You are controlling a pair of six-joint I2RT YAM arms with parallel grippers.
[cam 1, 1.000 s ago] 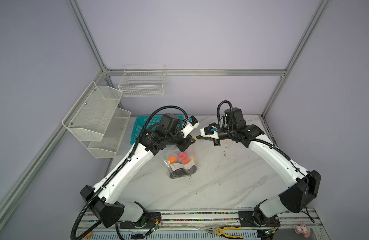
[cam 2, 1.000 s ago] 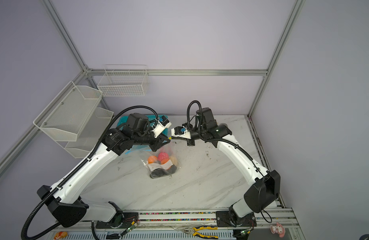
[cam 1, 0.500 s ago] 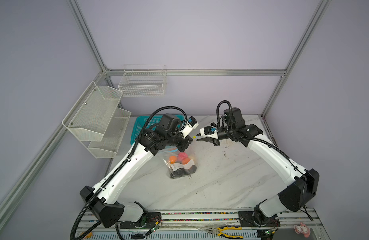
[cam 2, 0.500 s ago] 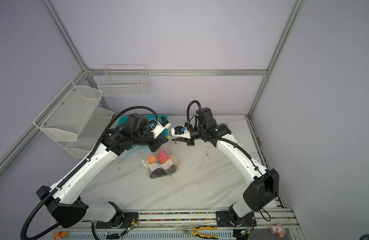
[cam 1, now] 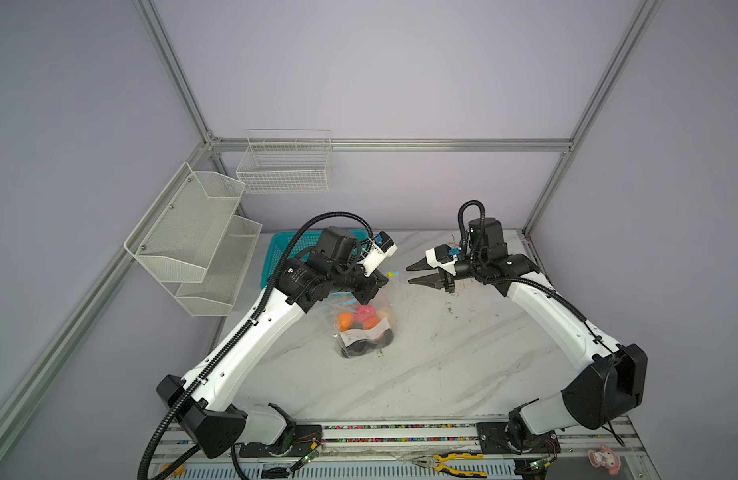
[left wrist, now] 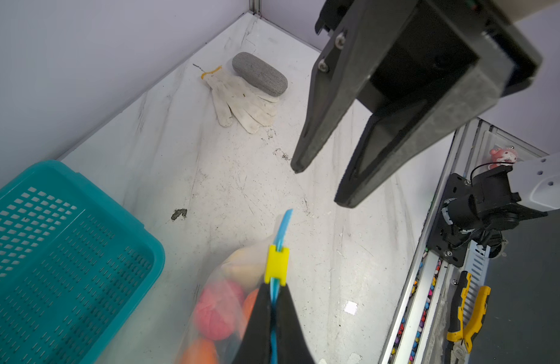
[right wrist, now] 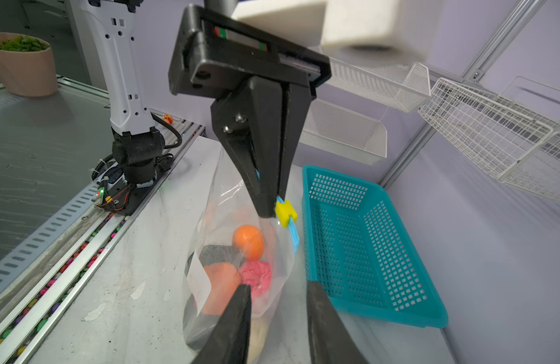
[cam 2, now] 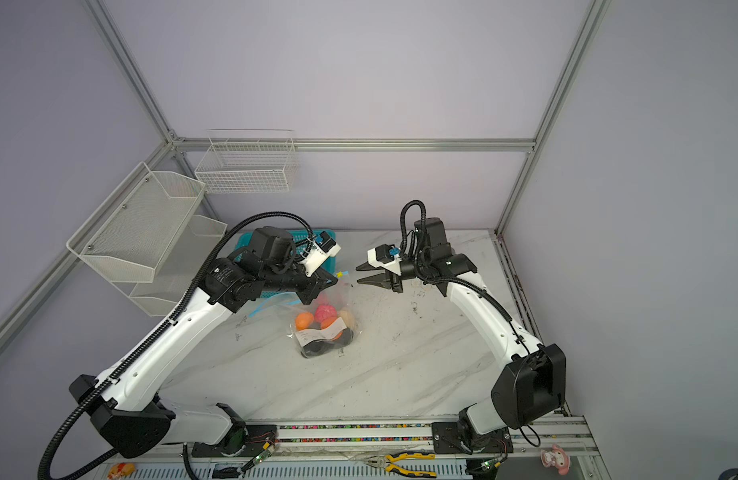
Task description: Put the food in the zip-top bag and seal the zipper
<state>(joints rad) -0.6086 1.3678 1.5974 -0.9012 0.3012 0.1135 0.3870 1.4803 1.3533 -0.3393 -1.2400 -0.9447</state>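
teal basket (right wrist: 360,239): landmark item, mesh plastic, set on the marble table (cam 1: 442,374)
zip-top bag (right wrist: 222,201): clear plastic with a white label; stood just beside the teal basket and outside it, bottom on the table, mouth drawn upward
food (right wrist: 248,241): orange, pink, cream and dark pieces, all seen through the bag's wall, lying in its lower part beside the basket
zipper (left wrist: 283,223): light-blue strip, raised above the food near the basket's long side; whether it was closed along its whole length could not be told
slider (left wrist: 276,266): yellow, on the strip close to its free end, just ahead of the left fingertips
left gripper (left wrist: 274,288): jaws pressed together, pinching the zipper right behind the slider
right gripper (cam 1: 409,276): jaws spread, nothing between them — in the air on the bag's side away from the basket, tips pointed toward the slider but apart from it
glove (left wrist: 241,97): white, lay against a grey case (left wrist: 259,74), both well apart from the basket
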